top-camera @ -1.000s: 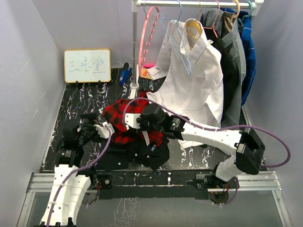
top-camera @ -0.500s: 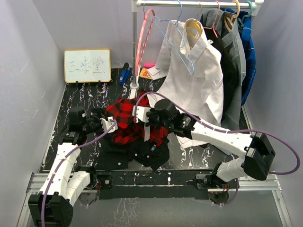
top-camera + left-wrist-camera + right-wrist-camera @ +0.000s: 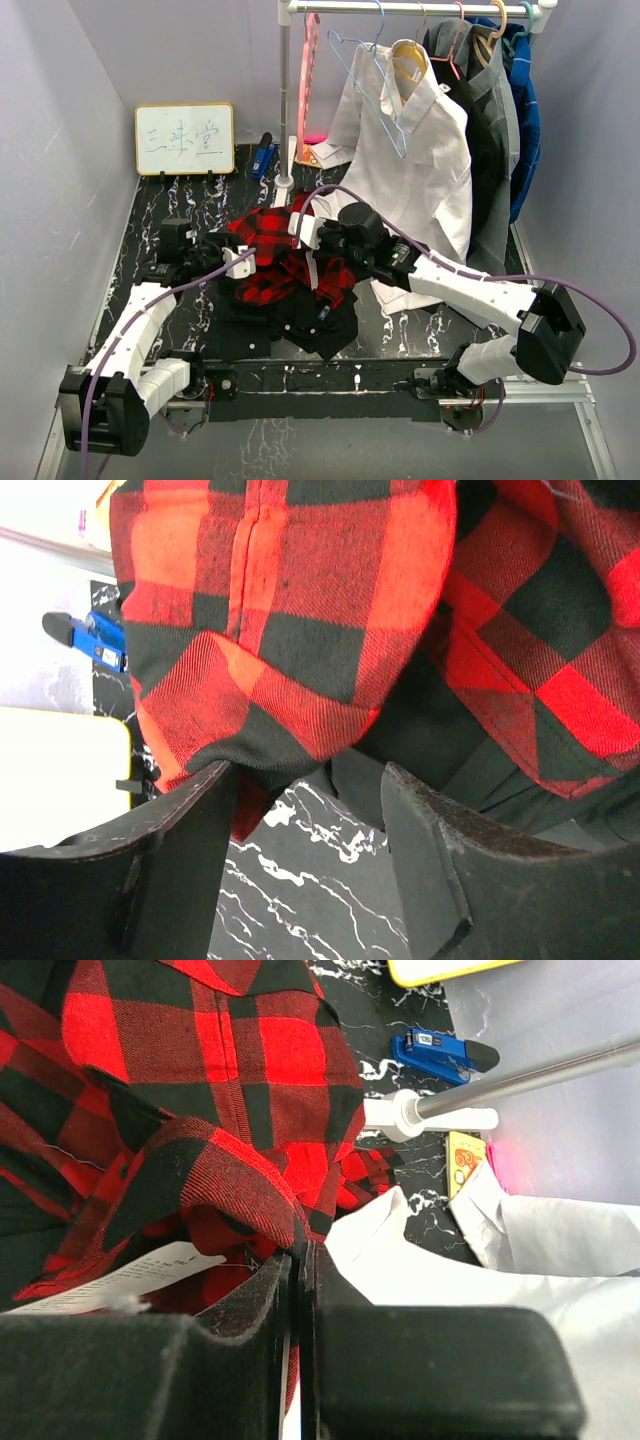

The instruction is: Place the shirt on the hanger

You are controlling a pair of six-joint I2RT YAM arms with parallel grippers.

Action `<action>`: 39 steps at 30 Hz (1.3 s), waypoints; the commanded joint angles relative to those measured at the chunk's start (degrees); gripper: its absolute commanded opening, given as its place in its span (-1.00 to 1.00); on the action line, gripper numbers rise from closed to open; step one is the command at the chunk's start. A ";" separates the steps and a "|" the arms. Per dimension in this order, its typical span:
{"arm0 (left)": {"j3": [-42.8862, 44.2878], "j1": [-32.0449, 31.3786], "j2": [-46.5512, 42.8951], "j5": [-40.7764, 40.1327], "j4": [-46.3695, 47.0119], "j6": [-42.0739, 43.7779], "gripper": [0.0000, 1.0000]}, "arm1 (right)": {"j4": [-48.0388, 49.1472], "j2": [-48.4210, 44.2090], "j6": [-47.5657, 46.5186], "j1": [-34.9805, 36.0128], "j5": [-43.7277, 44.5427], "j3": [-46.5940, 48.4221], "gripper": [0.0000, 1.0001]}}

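Observation:
The red-and-black plaid shirt (image 3: 268,262) lies bunched on the black marbled table (image 3: 160,215); its lettering is hidden. My right gripper (image 3: 306,232) is shut on a fold of the shirt (image 3: 215,1175) at its back right edge, pinched at the fingertips (image 3: 298,1252). My left gripper (image 3: 238,262) is open at the shirt's left edge; in the left wrist view the plaid hem (image 3: 290,630) hangs just beyond the gripper (image 3: 308,800), with bare table between the fingers (image 3: 190,850). The light-blue wire hanger (image 3: 378,95) hangs empty on the rail, in front of the white shirt.
A white dress shirt (image 3: 410,170) on a yellow hanger, a pink hanger (image 3: 305,80) and dark garments (image 3: 495,120) hang on the rack. Dark cloth (image 3: 310,322) lies under the plaid shirt's near side. A whiteboard (image 3: 185,138) and blue stapler (image 3: 263,158) stand at the back.
My left gripper has moved right, up to the shirt's left edge. My right gripper has moved back and right with the fold in it. The blue hanger has swung on the rail.

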 commanded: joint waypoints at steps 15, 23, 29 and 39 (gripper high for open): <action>17.75 -2.61 5.40 -9.45 0.56 -7.12 -1.00 | 10.00 -9.99 14.33 -0.43 -0.18 1.34 -1.00; 29.95 -1.70 0.50 -10.52 -1.53 -9.07 -1.00 | 10.13 -10.83 19.55 0.32 -2.47 10.27 -1.00; 37.35 -1.49 -0.96 -16.10 3.19 -10.68 -1.00 | 11.64 -5.37 19.12 0.97 -1.93 22.07 -1.00; 53.32 -0.76 3.10 -24.29 8.64 -2.15 -1.00 | 23.28 5.07 21.28 1.50 -0.31 37.47 -1.00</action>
